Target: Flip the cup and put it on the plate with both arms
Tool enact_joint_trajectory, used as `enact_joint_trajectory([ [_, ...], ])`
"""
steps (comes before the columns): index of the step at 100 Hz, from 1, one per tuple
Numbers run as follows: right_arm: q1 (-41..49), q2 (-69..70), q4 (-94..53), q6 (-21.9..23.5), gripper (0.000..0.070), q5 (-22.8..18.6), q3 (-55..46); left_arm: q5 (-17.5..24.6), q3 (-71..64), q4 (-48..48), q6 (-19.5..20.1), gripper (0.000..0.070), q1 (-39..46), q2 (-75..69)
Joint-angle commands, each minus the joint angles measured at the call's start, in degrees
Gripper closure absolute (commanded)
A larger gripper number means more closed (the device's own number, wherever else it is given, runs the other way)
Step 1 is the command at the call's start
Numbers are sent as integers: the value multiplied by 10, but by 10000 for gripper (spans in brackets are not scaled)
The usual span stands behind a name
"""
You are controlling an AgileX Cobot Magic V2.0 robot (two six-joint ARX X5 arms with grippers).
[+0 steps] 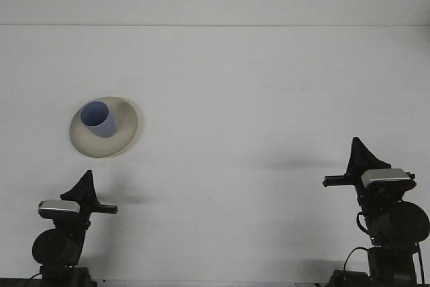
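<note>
You see a blue cup standing upright, mouth up, on a beige plate on the white table. The plate lies ahead of the left gripper and slightly to its right, only a short gap from it. The right gripper is held high at the near right edge, far to the right of the plate. Both grippers point away from you, fingertips brought together to a point.

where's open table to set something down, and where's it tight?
Bare: the whole stretch of the white table right of the plate, between it and the right gripper, plus the far band behind the plate. Tight: only the left near area, where the blue cup stands on the plate just beyond the left gripper.
</note>
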Motion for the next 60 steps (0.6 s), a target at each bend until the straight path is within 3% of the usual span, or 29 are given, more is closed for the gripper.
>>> enact_joint_trajectory([
  [1,1,2,8,9,700,0,3,-3,-12,6,-1,685,1,-1],
  [34,1,2,8,-1,700,0,3,-3,-12,6,-1,685,1,-1],
  [51,15,-18,-3,-75,700,0,-2,-3,-12,6,-1,685,1,-1],
  [60,41,-40,2,-152,700,0,-29,-3,-12,6,-1,685,1,-1],
])
